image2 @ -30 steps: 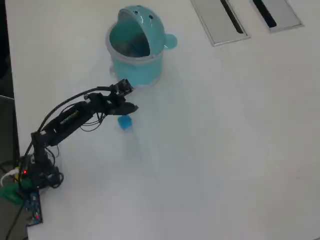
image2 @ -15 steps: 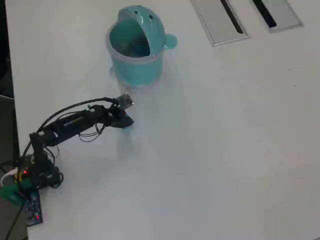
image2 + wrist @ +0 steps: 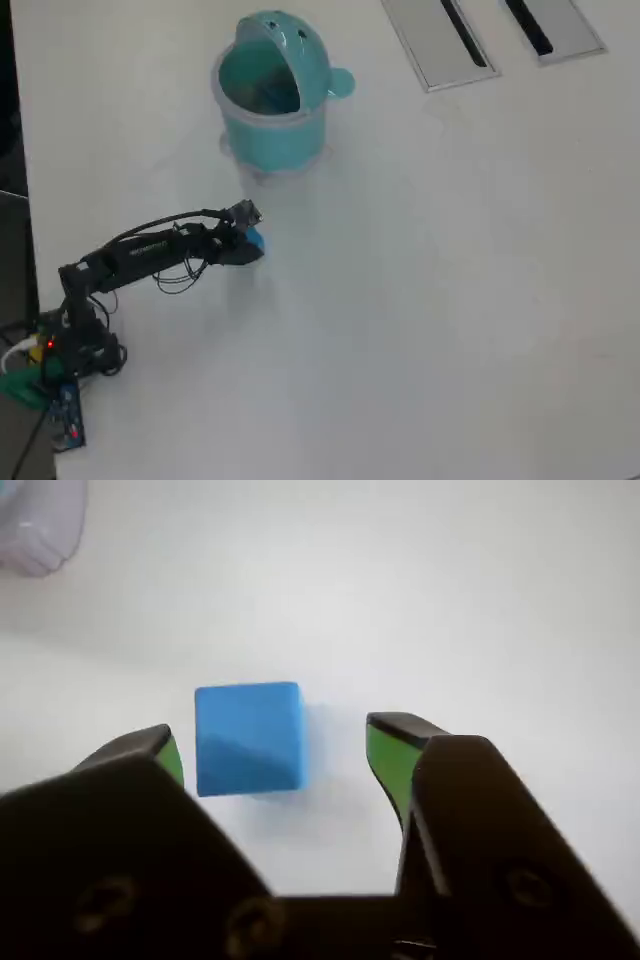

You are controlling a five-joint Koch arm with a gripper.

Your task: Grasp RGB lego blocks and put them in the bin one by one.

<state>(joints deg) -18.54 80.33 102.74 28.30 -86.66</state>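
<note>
A blue cube (image 3: 247, 738) lies on the white table between the two green-padded jaws of my gripper (image 3: 275, 738). The jaws stand wide apart, and the cube sits nearer the left one, without touching either as far as I can see. In the overhead view the gripper (image 3: 250, 233) sits over the blue cube (image 3: 256, 241), just below the teal round bin (image 3: 270, 135). The bin's domed lid (image 3: 290, 45) is tipped open. The red and yellow-green cubes are not in view.
Two flat grey panels (image 3: 440, 40) (image 3: 560, 25) lie at the table's top right. The arm's base and cables (image 3: 65, 345) stand at the left edge. A pale blurred object (image 3: 35, 525) shows in the wrist view's top left corner.
</note>
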